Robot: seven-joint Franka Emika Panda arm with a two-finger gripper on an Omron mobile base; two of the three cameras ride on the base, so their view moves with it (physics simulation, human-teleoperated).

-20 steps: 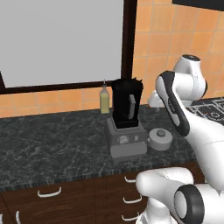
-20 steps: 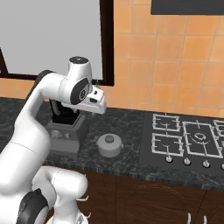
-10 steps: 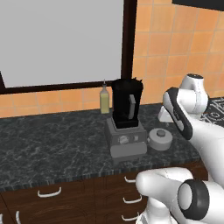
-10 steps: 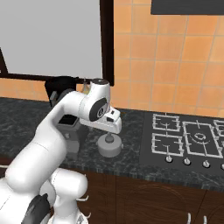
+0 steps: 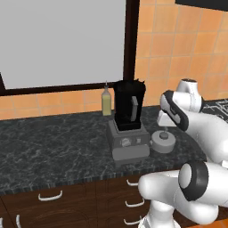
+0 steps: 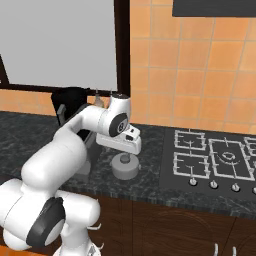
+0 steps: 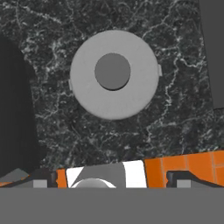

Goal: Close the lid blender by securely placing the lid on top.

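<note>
The lid, a round light-grey disc with a darker central knob, lies flat on the dark stone counter just right of the blender. That blender has a boxy grey base and a tall black jar with an uncovered top. My gripper hangs straight above the lid, open, with its fingertips wide apart and nothing between them. From the right base view the gripper sits a short way over the lid, apart from it, while my arm hides much of the blender.
A slim yellowish bottle stands behind the blender by the window sill. A gas hob takes up the counter to the right. An orange tiled wall closes the back. The counter's front edge runs above drawers with white handles.
The arm has swung from high beside the blender jar, forward and down, so the hand now hovers just above the lid. Lid and blender have stayed put.
</note>
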